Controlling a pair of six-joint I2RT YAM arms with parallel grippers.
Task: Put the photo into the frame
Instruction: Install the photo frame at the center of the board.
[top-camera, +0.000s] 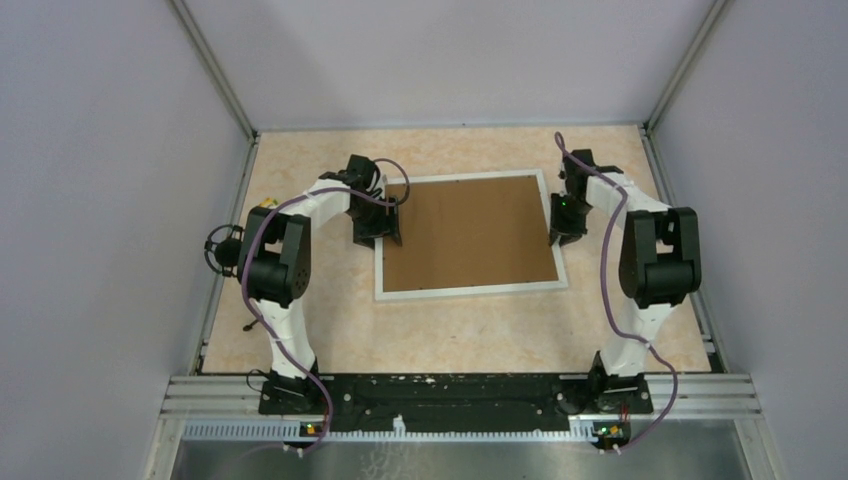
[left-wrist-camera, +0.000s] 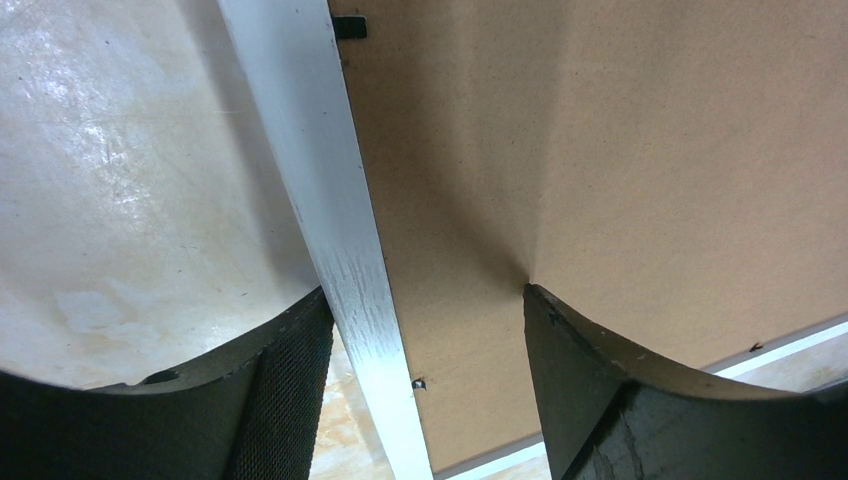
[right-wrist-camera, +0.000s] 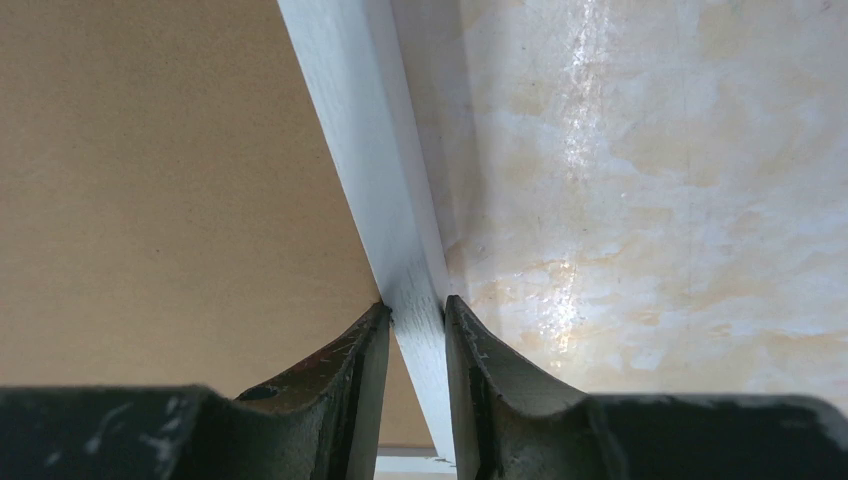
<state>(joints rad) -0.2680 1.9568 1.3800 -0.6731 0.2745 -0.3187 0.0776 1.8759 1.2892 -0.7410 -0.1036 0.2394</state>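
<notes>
1. Centrally on the table (top-camera: 450, 335): the frame (top-camera: 470, 291). Lies flat, back side up, thin white bars all round, skewed a little against the table's edges.
2. Inside the bars: a plain brown board (top-camera: 465, 235). Fills the opening from edge to edge.
3. At the frame's left bar: the left gripper (top-camera: 385, 228). Stands spread wide across the bar, pinching nothing. One finger sits outside the bar over the table, the other over the board, tip seemingly touching it.
4. Near the top of the left wrist view: a small black tab (left-wrist-camera: 350, 27). Sits where the board meets the bar.
5. At the frame's right bar: the right gripper (top-camera: 565, 222). Pinches the white bar, one finger on the board side, the other on the table side.
</notes>
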